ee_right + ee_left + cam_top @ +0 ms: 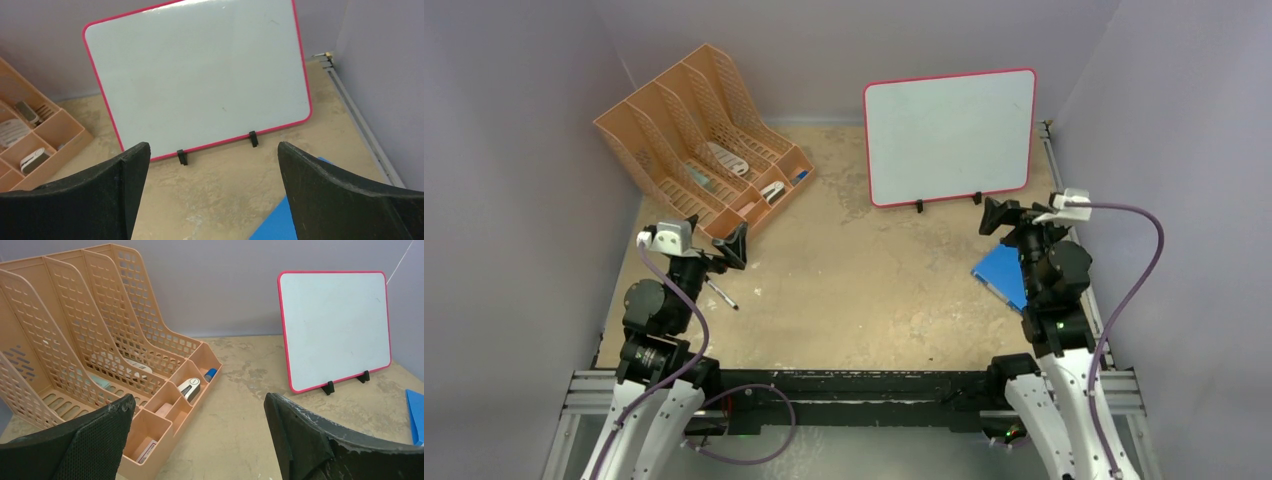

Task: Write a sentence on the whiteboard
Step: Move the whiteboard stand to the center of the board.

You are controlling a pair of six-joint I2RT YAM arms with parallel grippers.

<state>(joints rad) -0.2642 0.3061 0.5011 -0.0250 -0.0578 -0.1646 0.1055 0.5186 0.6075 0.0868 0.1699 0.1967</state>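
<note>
Left gripper (736, 244), right gripper (1002, 215) — both spread wide, nothing held. Whiteboard (949, 135): far right of table (864, 290), upright on two small feet (918, 207), blank; no sentence yet. Pen (721, 293): lying flat beside left arm (659, 300). Organiser (659, 125): front compartments hold a stapler-like piece (189, 388), a blue item (210, 374); rear slots, a white object (729, 158). Risk — writing pressure may well tip or slide the lightly propped board.

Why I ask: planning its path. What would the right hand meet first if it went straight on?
Likely the whiteboard, standing ahead of the open right hand; nothing shows between, though depth is unclear.
</note>
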